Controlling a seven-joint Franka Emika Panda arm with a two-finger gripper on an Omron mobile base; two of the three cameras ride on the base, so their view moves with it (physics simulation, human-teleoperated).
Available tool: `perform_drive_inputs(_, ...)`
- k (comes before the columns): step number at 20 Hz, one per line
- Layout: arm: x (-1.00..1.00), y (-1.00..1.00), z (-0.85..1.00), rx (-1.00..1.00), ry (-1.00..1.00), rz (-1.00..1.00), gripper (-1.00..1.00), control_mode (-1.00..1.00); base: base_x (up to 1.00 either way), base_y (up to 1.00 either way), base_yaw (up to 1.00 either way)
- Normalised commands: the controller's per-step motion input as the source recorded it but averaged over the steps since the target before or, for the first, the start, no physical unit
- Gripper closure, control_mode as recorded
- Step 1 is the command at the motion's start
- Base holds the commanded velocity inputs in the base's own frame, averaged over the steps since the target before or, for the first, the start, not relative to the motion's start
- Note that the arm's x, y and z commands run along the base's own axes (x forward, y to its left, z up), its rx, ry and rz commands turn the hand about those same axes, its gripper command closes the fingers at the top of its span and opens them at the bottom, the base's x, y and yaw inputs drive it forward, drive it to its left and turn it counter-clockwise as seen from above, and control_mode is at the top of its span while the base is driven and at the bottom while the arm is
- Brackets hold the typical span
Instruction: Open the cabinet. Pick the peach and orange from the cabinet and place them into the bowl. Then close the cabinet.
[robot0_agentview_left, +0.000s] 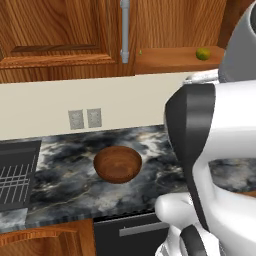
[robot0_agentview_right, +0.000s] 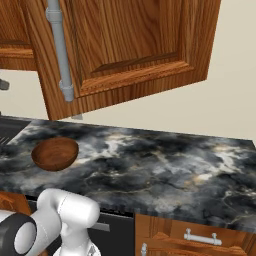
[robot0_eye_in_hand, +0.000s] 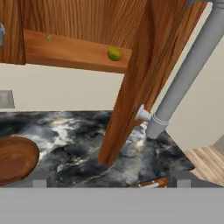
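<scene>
Inside the open cabinet (robot0_eye_in_hand: 131, 83), the orange (robot0_eye_in_hand: 115, 54) sits; gripper (robot0_eye_in_hand: 111, 181) fingers apart; labels apparently unreadable.

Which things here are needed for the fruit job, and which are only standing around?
For the job:
- cabinet, right door swung open
- orange on its shelf
- bowl on the counter
- gripper, open

Only standing around:
- wall sockets
- dish rack
- drawer handle

A kitchen: wooden cabinet (robot0_agentview_right: 125, 45) above a dark marble counter (robot0_agentview_right: 160, 170) with wall outlets (robot0_agentview_left: 85, 119).
</scene>
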Motion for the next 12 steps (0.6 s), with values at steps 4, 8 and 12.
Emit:
perform_drive_inputs(4,0.41,0.13,-0.14,-0.08,0.00,-0.11,-1.00,-1.00,0.00,0.00,0.00)
perform_drive_inputs(8,0.55,0.10,-0.21,-0.10,-0.01,-0.12,-1.00,-1.00,0.00,0.00,0.00)
perform_drive_inputs(12,0.46,0.10,-0.22,-0.10,-0.04,-0.12,-1.00,-1.00,0.00,0.00,0.00)
